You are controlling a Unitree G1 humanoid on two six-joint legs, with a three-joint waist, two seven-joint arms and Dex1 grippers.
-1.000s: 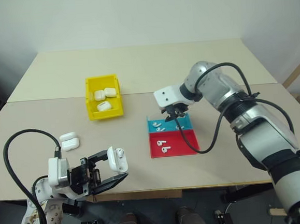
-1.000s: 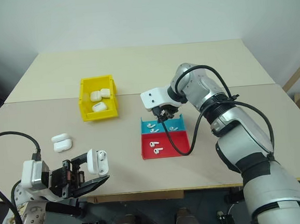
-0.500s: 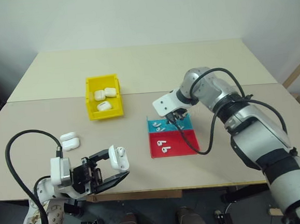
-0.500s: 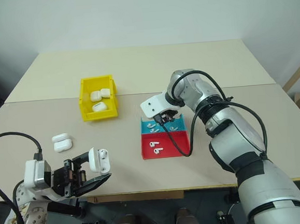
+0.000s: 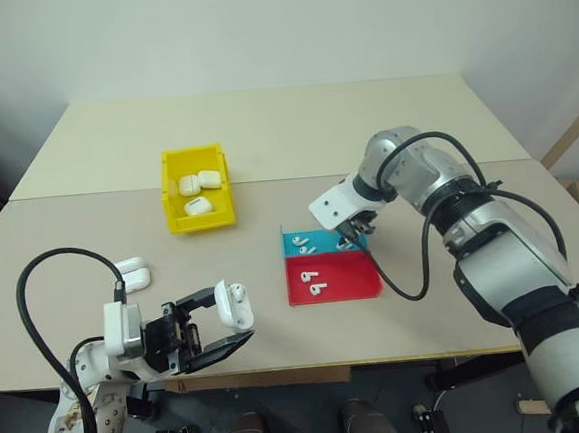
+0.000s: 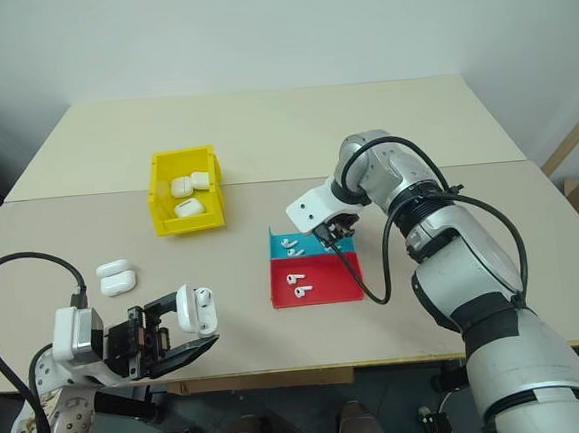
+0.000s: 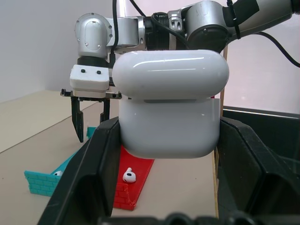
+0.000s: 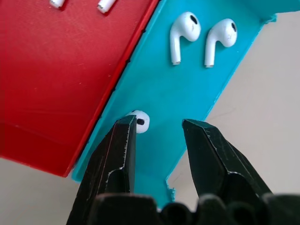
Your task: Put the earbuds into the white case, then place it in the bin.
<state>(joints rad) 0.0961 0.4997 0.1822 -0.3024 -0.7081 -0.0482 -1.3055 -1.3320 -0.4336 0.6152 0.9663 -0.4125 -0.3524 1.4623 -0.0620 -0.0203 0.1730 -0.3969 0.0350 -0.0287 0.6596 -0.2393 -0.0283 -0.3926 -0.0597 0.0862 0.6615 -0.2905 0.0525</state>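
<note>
My left gripper [image 5: 229, 317] is shut on the white case [image 5: 232, 305], held near the table's front edge with its lid raised; the case [image 7: 171, 112] sits between the two black fingers. My right gripper [image 5: 349, 238] points down over the blue half of the tray [image 5: 362, 243]. It is open with nothing between its fingers [image 8: 119, 145]. One earbud [image 8: 139, 121] lies right beside one fingertip, and two more earbuds [image 8: 182, 30] lie further along the blue floor. Two earbuds [image 5: 315, 282] rest in the red half. The yellow bin [image 5: 171, 191] stands at the back left.
Three white cases [image 5: 199, 191] lie inside the bin. Two more cases [image 5: 132, 274] rest on the table at the left, between the bin and my left arm. A black cable [image 5: 401, 293] loops from my right wrist past the tray's right side.
My right gripper has shifted right and sunk closer to the blue half of the tray, its wrist turning more downward. The left gripper keeps the case in the same place.
</note>
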